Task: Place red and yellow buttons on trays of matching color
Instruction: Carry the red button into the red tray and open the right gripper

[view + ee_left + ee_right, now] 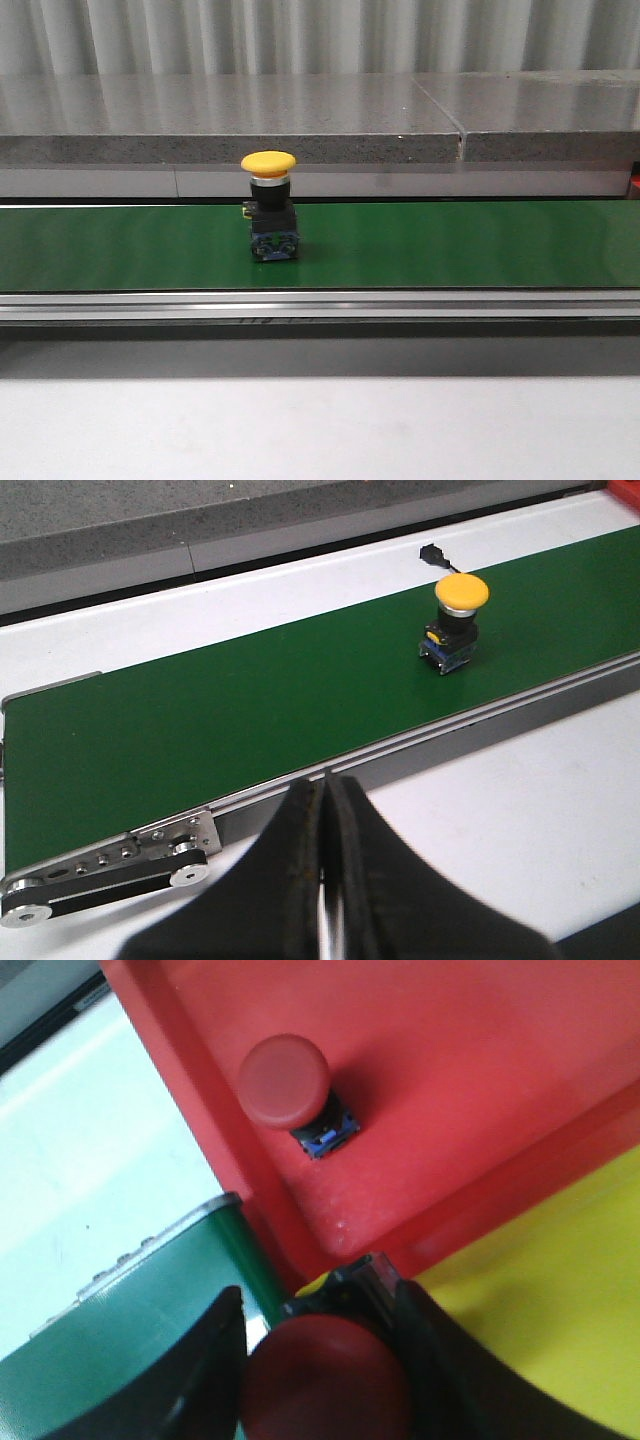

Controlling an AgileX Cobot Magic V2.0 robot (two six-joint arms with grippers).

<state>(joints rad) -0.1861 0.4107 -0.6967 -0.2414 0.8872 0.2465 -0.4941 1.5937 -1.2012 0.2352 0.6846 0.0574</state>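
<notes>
A yellow button [268, 163] on a black switch body stands upright on the green conveyor belt [450, 245]; it also shows in the left wrist view [460, 593]. My left gripper [325, 810] is shut and empty over the white table, near the belt's end and apart from the yellow button. My right gripper [320, 1360] is shut on a red button [325, 1385] and holds it above the belt's end, by the corner where the red tray [480, 1090] meets the yellow tray [550, 1330]. Another red button [285, 1082] stands in the red tray.
A grey stone ledge [230, 120] runs behind the belt. The belt's metal rail [320, 305] and end roller [110, 865] border the white table [320, 430]. A small black connector [432, 554] lies on the white strip beyond the belt.
</notes>
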